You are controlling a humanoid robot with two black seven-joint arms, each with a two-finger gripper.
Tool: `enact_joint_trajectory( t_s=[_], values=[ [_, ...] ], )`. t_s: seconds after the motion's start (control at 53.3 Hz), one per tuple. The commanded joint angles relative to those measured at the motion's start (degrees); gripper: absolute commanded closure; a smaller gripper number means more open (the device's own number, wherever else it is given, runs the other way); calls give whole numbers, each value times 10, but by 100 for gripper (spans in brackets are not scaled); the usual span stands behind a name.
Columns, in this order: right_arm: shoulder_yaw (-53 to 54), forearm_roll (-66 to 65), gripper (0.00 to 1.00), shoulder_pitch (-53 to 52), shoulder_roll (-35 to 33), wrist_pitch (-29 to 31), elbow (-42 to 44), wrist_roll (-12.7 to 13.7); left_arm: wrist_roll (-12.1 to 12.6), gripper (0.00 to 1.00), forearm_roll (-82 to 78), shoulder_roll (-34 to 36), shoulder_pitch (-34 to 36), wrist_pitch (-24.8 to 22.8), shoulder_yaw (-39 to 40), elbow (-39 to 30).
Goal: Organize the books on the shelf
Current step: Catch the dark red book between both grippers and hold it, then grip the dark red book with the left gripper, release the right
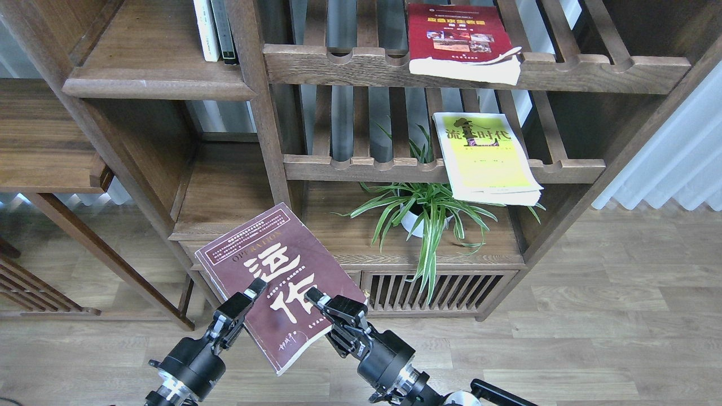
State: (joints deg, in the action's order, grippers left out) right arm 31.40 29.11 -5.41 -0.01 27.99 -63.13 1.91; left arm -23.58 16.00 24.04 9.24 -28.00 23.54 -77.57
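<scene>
Bookcase: big dark-brown wooden bookcase [265, 129] fills most of the view, mixing solid planks with slatted racks that have notched front rails.

Shelf: the solid flat dark-brown plank with the rounded front edge [152, 84] at upper left looks like the target to me. Two upright books, one white-spined and one dark [214, 28], already stand at its right end, with plenty of bare wood beside them.

Maroon book: the large dark maroon paperback with big white Chinese characters [282, 276] is up in the air in front of the lower cabinet, tilted, cover facing the camera, nowhere near the plank yet.

Yellow-green book: the yellow-green paperback with a white border [485, 158] lies flat on the lower slatted rack, hanging a bit over the front rail.

Red book: the red paperback with small photos [459, 39] lies flat on the upper slatted rack, bottom edge past the rail.

Plant: a green spider plant in a white pot [420, 211] sits on the low cabinet top under the racks.

Left gripper [248, 299]: pinching the maroon book along its left edge, fingers closed onto the cover.

Right gripper [316, 299]: fingertips sit on the cover near the lower right; can't really tell if it's clamping or just supporting.

Progress: early days I'd say. One book picked up, none of the three on the plank, two untouched.
</scene>
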Motion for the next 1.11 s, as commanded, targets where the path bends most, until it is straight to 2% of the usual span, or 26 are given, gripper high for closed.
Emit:
enact_joint_trajectory(
  t_s=[0.0,0.019,0.056,0.263,0.319,0.338,0.357,0.45,0.601,0.713,0.863,0.939,0.976,1.089],
  values=[
    [-3,-19,15,-1,0,0,0,1,-1,92,-1,4,0,0,5,4],
    [-3,-22,7,-2,0,0,0,1,-1,92,0,5,0,0,5,5],
    [-3,-27,3,-2,0,0,0,1,-1,92,0,6,-1,0,5,5],
    [4,-27,3,-1,0,0,0,-4,-1,93,-2,7,-3,0,6,5],
    [6,-27,8,-1,0,0,0,-6,-1,93,-2,7,-3,0,8,5],
    [7,-27,23,3,0,0,0,-8,-1,93,-2,7,-4,0,9,5],
    [7,-27,29,4,0,0,0,-9,-1,93,-3,7,-4,0,8,5],
    [7,-28,44,8,0,0,1,-9,-1,93,-5,7,-5,0,9,5],
    [7,-28,82,20,0,0,2,-9,-1,93,-9,7,-5,0,9,5],
    [7,-27,96,21,0,0,3,-10,0,93,-9,6,-4,0,10,5],
    [7,-27,93,21,0,0,5,-11,-1,93,-16,7,-2,0,10,5],
    [6,-28,78,19,0,0,10,-9,0,93,-16,8,-2,0,10,5],
    [1,-31,61,15,0,0,13,-9,0,93,-18,8,-4,0,10,5],
    [-1,-34,48,14,0,0,14,-9,-1,93,-25,8,-7,0,9,8]
  ],
)
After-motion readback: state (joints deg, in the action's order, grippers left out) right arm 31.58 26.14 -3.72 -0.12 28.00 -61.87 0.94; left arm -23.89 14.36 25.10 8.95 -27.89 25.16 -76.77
